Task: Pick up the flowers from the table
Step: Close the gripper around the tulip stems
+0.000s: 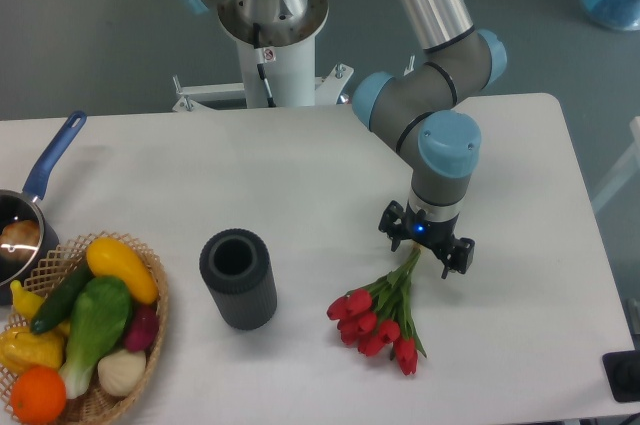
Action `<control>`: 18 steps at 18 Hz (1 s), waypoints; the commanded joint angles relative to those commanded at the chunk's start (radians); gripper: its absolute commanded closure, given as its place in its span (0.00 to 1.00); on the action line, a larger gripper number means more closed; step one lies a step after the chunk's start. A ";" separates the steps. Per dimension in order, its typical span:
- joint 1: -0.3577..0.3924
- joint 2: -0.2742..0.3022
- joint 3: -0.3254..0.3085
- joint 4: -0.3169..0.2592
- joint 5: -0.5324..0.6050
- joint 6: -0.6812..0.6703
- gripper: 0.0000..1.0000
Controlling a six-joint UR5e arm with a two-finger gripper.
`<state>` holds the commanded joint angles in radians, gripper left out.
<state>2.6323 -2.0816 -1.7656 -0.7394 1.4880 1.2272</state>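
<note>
Lower right of centre — the hand [425, 250] is hovering at the stem end of the red tulip bunch with green stems [380, 317], which is lying on the white surface [520, 195] — grip state not discernible.

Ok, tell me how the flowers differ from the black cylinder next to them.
The flowers lie flat on the table, stems running up toward the gripper; the black cylinder stands upright with its opening on top. The flowers are red buds on green stems; the cylinder is plain black all over. The flowers are thin and splayed; the cylinder is one thick, solid shape. Both rest on the white tabletop, apart from each other.
</note>
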 joint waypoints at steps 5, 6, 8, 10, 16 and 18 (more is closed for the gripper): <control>0.000 0.000 -0.006 0.000 -0.002 -0.002 0.00; 0.000 0.000 -0.006 0.000 -0.002 -0.002 0.00; -0.003 -0.002 -0.003 0.002 -0.002 0.000 0.00; -0.003 -0.006 0.000 0.002 -0.002 0.002 0.03; -0.005 -0.006 0.006 0.002 -0.003 -0.002 0.40; -0.005 -0.006 0.006 0.000 -0.002 -0.002 0.52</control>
<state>2.6277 -2.0877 -1.7595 -0.7394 1.4864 1.2257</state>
